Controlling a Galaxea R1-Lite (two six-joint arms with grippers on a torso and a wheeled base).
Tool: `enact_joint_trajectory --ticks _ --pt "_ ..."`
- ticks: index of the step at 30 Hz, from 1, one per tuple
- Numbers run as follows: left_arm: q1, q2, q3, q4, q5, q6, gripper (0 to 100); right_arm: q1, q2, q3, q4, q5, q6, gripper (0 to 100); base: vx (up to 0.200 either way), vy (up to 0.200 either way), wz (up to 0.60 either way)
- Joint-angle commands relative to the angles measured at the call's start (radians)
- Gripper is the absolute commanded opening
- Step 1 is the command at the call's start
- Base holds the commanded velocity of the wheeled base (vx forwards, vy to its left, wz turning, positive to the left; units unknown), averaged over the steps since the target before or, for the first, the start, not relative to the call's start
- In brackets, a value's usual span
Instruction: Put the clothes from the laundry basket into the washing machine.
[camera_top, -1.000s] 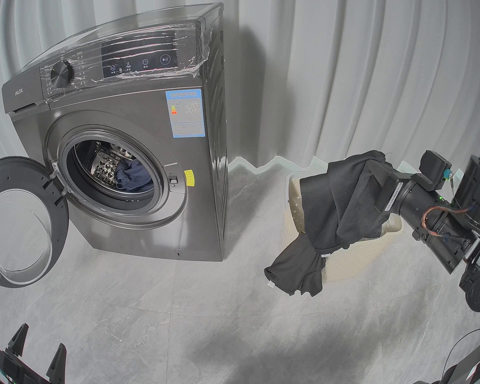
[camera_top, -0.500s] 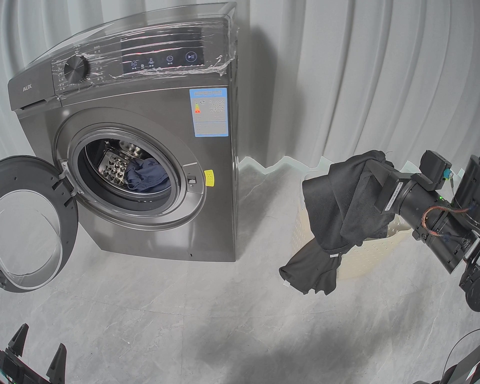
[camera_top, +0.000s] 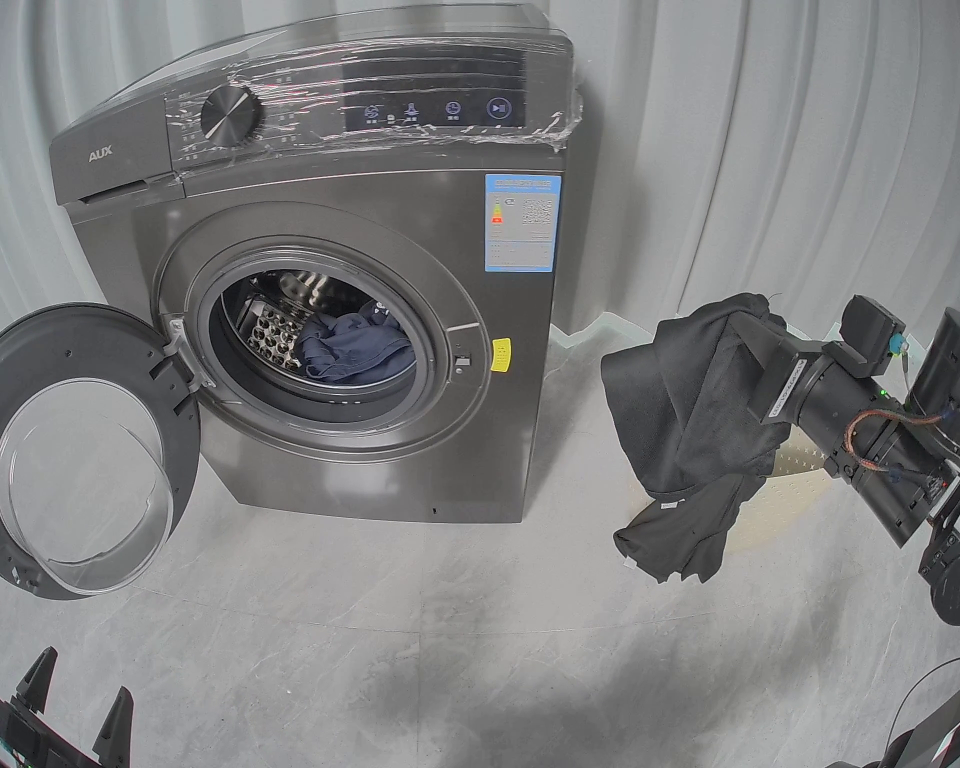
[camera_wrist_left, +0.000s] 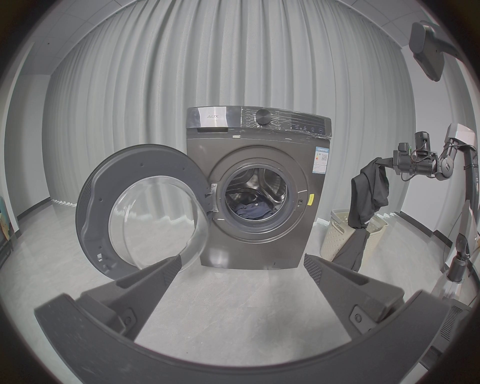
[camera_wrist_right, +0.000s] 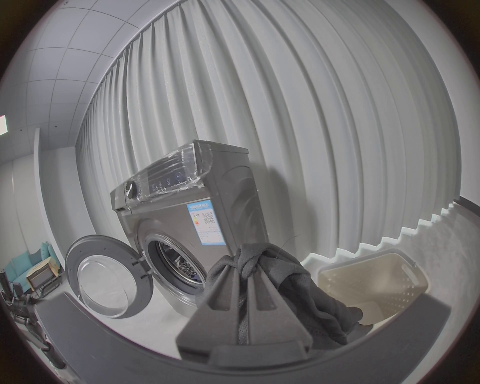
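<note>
Head view: right gripper (camera_top: 757, 345) clamped shut on black garment (camera_top: 690, 420), held right of washing machine (camera_top: 400, 230), over laundry basket (camera_top: 795, 470). We judge the trailing hem may snag the drum rim.

Left wrist view: left gripper (camera_wrist_left: 241, 262) wide open, empty. Open door (camera_wrist_left: 140, 205) juts left of the opening.

Right wrist view: fingers (camera_wrist_right: 220, 305) pinch a bunched fold; we fear slippage.
</note>
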Motion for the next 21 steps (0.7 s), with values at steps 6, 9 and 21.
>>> enact_joint_trajectory --ticks 6,9,21 --pt "0.000 -0.017 0.015 0.000 0.000 0.001 100 0.008 0.003 0.006 -0.017 0.012 0.000 0 0.000 0.000 0.00" --pt "0.000 -0.017 0.015 0.000 0.000 0.000 100 0.008 0.008 0.007 -0.017 0.012 0.000 0 -0.200 0.000 0.00" --pt "0.000 -0.017 0.015 0.000 0.000 0.000 100 0.008 0.012 0.009 -0.019 0.012 0.000 0 -0.100 0.000 0.00"
